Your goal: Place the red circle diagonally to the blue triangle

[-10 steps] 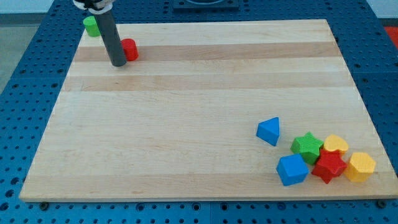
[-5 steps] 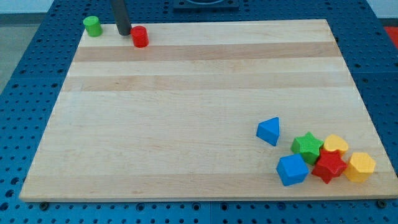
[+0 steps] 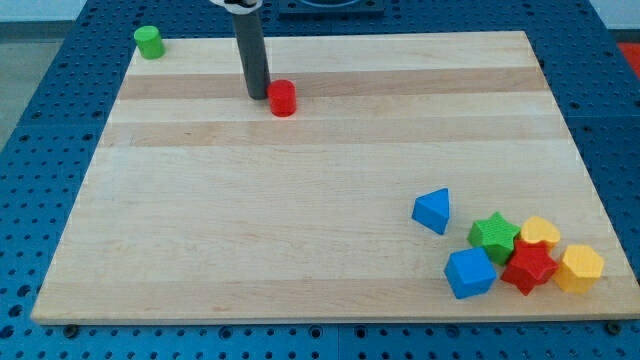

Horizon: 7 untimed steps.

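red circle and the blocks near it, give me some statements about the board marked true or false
1. My tip is just to the view's left of the red circle. True.
2. The red circle touches the blue triangle. False: they lie far apart.
3. The green cylinder sits at the board's top left corner. True.
4. The red star stands alone. False: it is packed among the green star and other blocks.
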Each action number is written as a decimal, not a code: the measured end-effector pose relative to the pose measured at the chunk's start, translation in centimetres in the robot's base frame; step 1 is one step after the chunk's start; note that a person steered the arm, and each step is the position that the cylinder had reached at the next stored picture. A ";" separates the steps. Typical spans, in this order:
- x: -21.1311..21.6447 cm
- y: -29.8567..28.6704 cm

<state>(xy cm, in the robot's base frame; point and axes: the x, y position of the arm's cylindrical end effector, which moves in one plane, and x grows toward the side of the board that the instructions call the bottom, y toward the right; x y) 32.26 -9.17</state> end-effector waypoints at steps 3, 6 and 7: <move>6.9 7.3; 7.2 8.0; 4.7 8.0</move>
<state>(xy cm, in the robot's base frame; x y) 36.91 -1.19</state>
